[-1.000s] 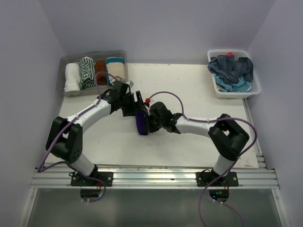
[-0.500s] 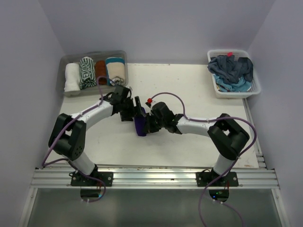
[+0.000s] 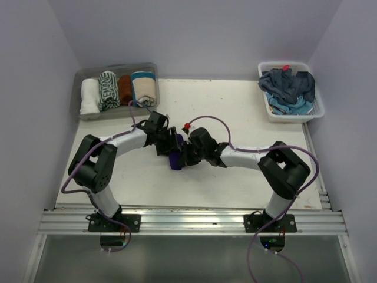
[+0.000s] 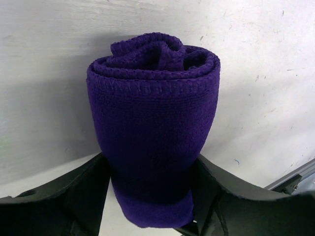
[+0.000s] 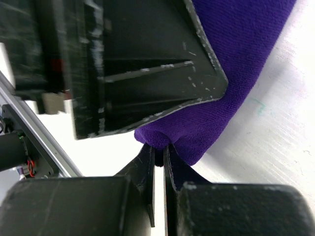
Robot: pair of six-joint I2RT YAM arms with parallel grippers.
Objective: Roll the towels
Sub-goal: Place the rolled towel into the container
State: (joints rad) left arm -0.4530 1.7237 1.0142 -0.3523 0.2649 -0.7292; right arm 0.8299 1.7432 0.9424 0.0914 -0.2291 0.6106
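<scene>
A deep purple towel (image 3: 174,160), rolled up, lies at mid-table between my two grippers. In the left wrist view the roll (image 4: 152,123) sits between the fingers of my left gripper (image 4: 151,169), and both fingers (image 4: 83,189) press its sides. My right gripper (image 5: 158,150) is shut on a small fold at the roll's end (image 5: 241,64), right under the left gripper's finger (image 5: 147,73). From above, the left gripper (image 3: 171,147) and right gripper (image 3: 183,157) meet over the roll and hide most of it.
A clear tub (image 3: 82,79) at the back left holds several rolled towels, white (image 3: 89,96) to cream-and-teal (image 3: 144,87). A white lattice basket (image 3: 321,110) at the back right holds loose blue and navy towels (image 3: 288,85). A metal rail (image 3: 188,221) runs along the near edge.
My left gripper has slid down over the purple roll toward the right gripper, and its fingers have closed in on the roll's sides. The right gripper has kept its pinch.
</scene>
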